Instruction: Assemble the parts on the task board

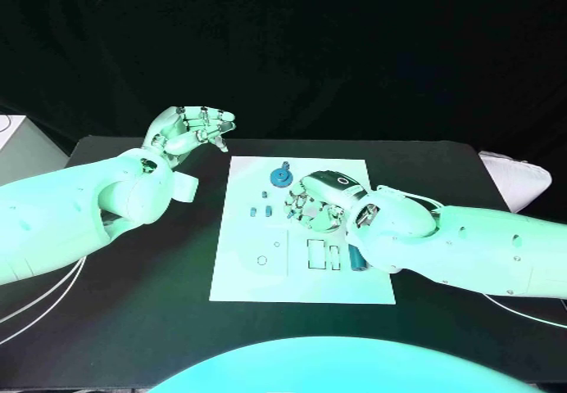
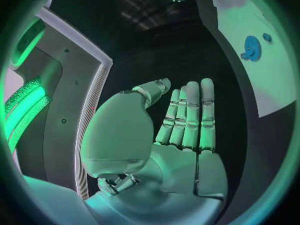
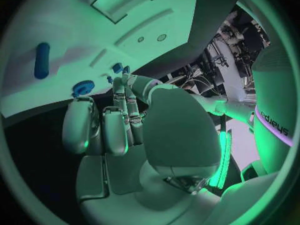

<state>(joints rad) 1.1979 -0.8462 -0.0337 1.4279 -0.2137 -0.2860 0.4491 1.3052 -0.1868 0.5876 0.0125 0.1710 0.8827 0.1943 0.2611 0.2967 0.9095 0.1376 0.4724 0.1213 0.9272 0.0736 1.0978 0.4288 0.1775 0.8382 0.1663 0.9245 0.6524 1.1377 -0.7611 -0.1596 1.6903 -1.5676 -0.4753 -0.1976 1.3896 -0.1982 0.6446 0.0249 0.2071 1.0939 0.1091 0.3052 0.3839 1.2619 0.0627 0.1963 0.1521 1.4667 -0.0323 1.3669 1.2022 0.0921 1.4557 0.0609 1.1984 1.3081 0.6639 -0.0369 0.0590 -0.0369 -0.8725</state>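
Hovering over the task board (image 1: 242, 274), the right hand (image 1: 313, 196) holds a small blue part between its fingertips; a blue gear (image 1: 281, 175) lies near. Left hand (image 1: 195, 127) waits, loosely curled, empty. Next: a precise placement.

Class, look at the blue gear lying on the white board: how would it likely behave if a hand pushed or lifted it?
The blue gear lies flat on the white board, so a push would probably slide it rather than roll it. It looks like small rigid plastic, likely light. Being thin and flat, it may be awkward for fingers to get under.
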